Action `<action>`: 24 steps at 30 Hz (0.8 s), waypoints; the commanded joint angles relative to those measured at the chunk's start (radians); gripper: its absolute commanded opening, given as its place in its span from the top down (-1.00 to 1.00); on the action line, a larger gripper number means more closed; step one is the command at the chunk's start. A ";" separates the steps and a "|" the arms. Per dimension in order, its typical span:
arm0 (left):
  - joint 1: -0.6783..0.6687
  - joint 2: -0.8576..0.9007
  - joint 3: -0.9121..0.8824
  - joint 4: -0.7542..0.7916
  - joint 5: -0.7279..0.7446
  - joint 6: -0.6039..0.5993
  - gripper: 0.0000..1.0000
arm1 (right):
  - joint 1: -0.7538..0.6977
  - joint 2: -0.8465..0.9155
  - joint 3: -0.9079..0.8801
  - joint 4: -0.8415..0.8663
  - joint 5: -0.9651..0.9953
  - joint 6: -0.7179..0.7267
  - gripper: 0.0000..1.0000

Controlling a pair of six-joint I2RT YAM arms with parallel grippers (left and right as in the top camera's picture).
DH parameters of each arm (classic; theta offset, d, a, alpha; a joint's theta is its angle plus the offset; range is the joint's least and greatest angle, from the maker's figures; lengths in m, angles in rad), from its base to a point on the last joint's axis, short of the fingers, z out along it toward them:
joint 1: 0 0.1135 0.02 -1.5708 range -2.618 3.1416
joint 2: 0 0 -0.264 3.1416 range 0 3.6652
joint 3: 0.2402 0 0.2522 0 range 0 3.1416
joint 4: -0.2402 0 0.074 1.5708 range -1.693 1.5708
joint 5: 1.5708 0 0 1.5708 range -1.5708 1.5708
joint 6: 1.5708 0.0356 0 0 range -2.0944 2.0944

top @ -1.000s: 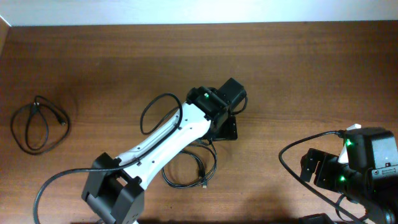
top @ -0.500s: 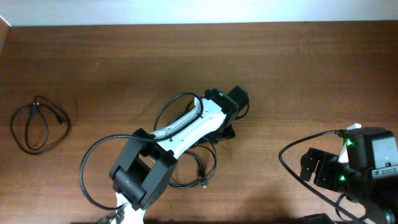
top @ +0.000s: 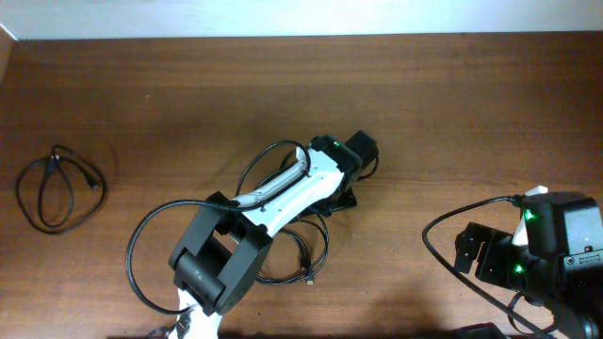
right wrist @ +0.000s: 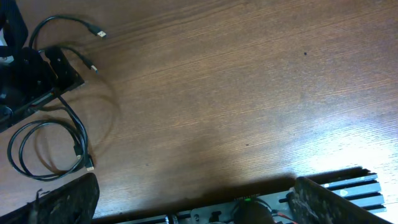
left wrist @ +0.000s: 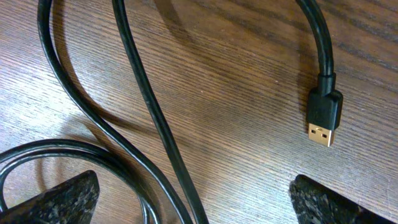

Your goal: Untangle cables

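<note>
Hovering low over the cables (left wrist: 146,99) at mid-table, with the left fingers (left wrist: 59,198) spread wide and gripping nothing. Looks down on two black strands that run close together over the wood grain and meet near the lower edge of the wrist view. Also takes in a gold-tipped USB plug (left wrist: 324,118) lying free near the right-hand fingertip, touching neither finger.

Shows, from overhead, one cord (top: 57,191) coiled alone at the far left of the table (top: 452,85). Sits well apart from the loose loops (top: 306,259), half-hidden beneath the left arm (top: 283,193). Holds the right fingers (right wrist: 339,199) just as wide and just as empty at the near right corner, well clear of the work.

Reads as the approach before a pick: one cord apparently separated already, the remaining loops not yet parted. Calls next for lowering onto a single strand or the plug end and closing on that alone. Then calls for drawing it away from the loops without dragging a neighbour along. Risks pinching both strands at once, judging by how close together they lie.
</note>
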 commanded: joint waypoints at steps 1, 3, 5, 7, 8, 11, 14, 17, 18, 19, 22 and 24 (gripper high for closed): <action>-0.006 0.014 -0.006 -0.001 -0.035 -0.020 -0.97 | -0.007 0.002 0.010 0.003 0.012 0.001 -0.96; -0.006 0.014 -0.006 -0.001 -0.041 -0.019 -0.98 | -0.007 0.002 0.010 0.003 0.012 -0.003 -0.96; -0.006 0.014 -0.025 0.007 -0.043 -0.019 -1.00 | -0.007 0.002 0.010 0.003 0.012 -0.003 -0.96; -0.006 0.014 -0.070 0.044 -0.043 -0.019 -0.99 | -0.007 0.002 0.010 0.000 0.012 -0.003 -0.96; -0.006 0.014 -0.082 0.044 -0.043 -0.019 -0.98 | -0.007 0.002 0.010 0.001 0.012 -0.003 -0.96; -0.006 0.014 -0.084 0.051 -0.041 -0.020 -0.99 | -0.007 0.002 0.010 -0.001 0.012 -0.003 -0.96; -0.006 0.014 -0.084 0.051 -0.040 -0.019 -0.38 | -0.007 0.002 0.010 0.000 0.012 -0.003 -0.96; -0.006 0.014 -0.084 0.051 -0.040 -0.019 0.25 | -0.007 0.002 0.010 0.000 0.012 -0.003 -0.96; -0.006 0.014 -0.084 0.051 -0.040 -0.019 0.39 | -0.007 0.002 0.010 0.000 0.012 -0.003 -0.96; -0.006 0.014 -0.084 0.051 -0.040 -0.019 0.58 | -0.007 0.002 0.010 0.000 0.012 -0.003 -0.96; -0.006 0.014 -0.084 0.051 -0.040 0.010 0.78 | -0.007 0.002 0.010 0.000 0.012 -0.003 -0.96; -0.005 0.014 -0.084 0.051 -0.043 0.026 1.00 | -0.007 0.002 0.010 0.000 0.012 -0.003 -0.96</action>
